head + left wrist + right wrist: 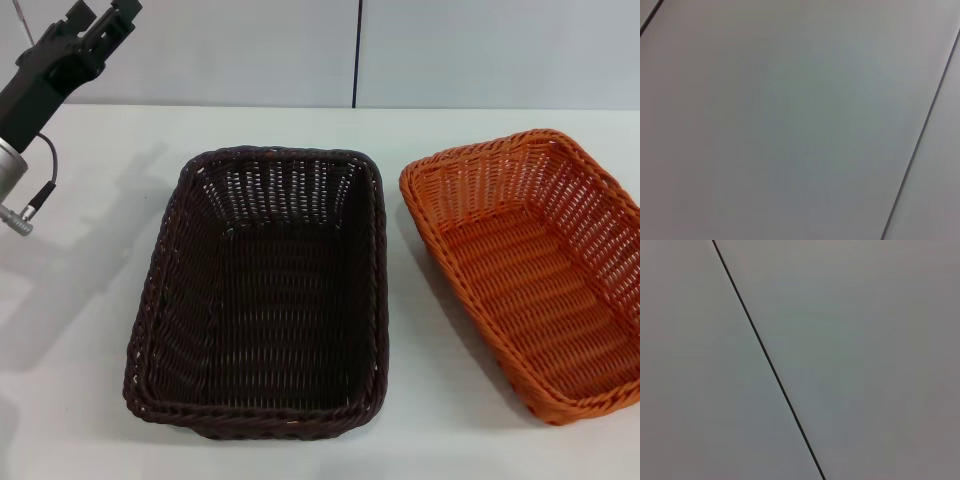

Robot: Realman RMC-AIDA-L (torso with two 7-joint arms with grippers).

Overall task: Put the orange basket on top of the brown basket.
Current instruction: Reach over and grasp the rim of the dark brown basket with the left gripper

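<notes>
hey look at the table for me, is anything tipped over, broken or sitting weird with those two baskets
Nothing stands out. The very dark brown rectangular woven basket and the bright orange rectangular woven basket both sit upright, empty and apart on the white table; the orange one is merely angled. The left gripper hangs raised at far left.

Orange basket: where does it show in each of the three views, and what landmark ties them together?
Head view: the orange basket sits at the right, beside the brown basket, apart from it.
Left wrist view: not in it; only pale panels.
Right wrist view: not in it.
Shared landmark: the dark panel seam, probably.
</notes>
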